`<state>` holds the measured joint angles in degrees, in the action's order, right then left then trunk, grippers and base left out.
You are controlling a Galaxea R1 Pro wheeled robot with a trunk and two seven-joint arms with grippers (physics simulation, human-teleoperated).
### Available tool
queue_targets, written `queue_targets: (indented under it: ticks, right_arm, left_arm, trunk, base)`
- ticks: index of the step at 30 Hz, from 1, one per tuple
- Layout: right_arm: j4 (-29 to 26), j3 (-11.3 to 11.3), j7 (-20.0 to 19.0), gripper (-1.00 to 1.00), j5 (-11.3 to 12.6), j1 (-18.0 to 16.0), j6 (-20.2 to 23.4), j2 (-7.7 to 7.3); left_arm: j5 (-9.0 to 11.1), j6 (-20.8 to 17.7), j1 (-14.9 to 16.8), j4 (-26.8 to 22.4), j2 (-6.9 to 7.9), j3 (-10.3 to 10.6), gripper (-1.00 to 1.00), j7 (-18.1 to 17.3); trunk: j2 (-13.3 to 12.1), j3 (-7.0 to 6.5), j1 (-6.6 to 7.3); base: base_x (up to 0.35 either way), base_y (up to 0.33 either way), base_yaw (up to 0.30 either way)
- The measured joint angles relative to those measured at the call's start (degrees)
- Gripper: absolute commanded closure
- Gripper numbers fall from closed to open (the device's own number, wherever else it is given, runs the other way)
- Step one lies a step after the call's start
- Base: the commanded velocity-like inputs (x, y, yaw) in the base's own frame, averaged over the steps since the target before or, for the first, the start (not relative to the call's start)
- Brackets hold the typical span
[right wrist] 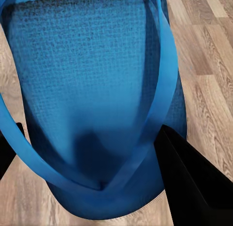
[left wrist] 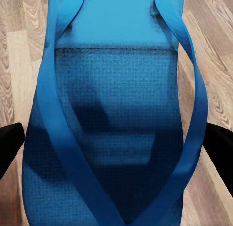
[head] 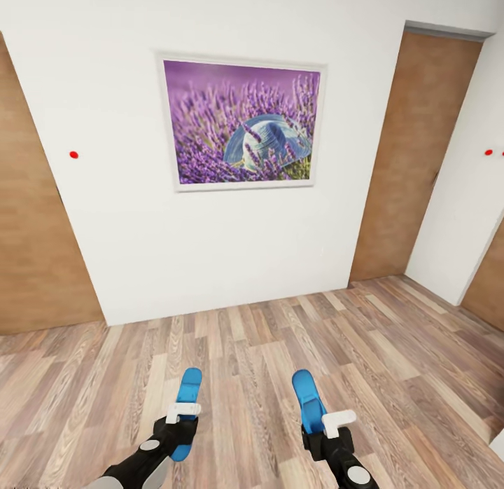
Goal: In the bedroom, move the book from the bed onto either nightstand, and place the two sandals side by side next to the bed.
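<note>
Each tool carries one bright blue sandal. The left sandal (head: 187,398) sticks out forward from the left tool (head: 183,420), its rounded end pointing toward the wall ahead, and the tool is closed on its rear part. In the left wrist view the same sandal (left wrist: 111,114) lies lengthwise between the two black fingers (left wrist: 9,146), its textured sole up and its two narrow straps (left wrist: 53,109) running from the far sides to meet near the tool. A finger shows at either edge of the sole, pressed against it.

The right sandal (head: 308,399) juts forward from the right tool (head: 326,433) in the same way, its far end tilted slightly toward the left one; the two sandals are near each other but apart, with bare floor between them. In the right wrist view this sandal (right wrist: 87,90) spreads out beyond the tool, its straps (right wrist: 162,97) converging close to the fingers (right wrist: 194,182), which clamp the sole from both edges.

Under both tools and both sandals lies the light wood-plank floor (head: 266,363), and neither sandal touches it as far as the head view shows. Beyond the tools stands a white wall (head: 112,216) bearing a framed lavender picture (head: 241,121) with a pale hat among purple flowers. A tan wooden door (head: 413,160) is ahead of the right tool and off to its outer side, and a tan wooden panel (head: 31,230) stands likewise beyond the left tool. Small red dots (head: 73,155) mark the wall on either side.
</note>
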<state>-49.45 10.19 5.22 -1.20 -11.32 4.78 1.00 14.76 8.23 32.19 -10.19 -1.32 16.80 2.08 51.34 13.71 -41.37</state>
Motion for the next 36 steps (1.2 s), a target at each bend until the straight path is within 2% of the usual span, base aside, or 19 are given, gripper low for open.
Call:
queue_targets:
  ticks: [24, 36]
  right_arm:
    - [0.1, 0.0, 0.0, 1.00, -0.1, 0.0, 0.0, -0.01]
    - [0.2, 0.0, 0.0, 1.00, -0.1, 0.0, 0.0, -0.02]
  left_arm:
    - [0.0, 0.0, 0.0, 0.0, -0.01, 0.0, 1.00, 0.0]
    - [0.0, 0.0, 0.0, 0.0, -0.03, 0.0, 1.00, 0.0]
  trunk:
    - [0.0, -1.78, 0.01]
    - [0.0, -2.09, 0.02]
  base:
    - [0.003, -0.001, 0.201]
    - [0.187, -0.116, 0.052]
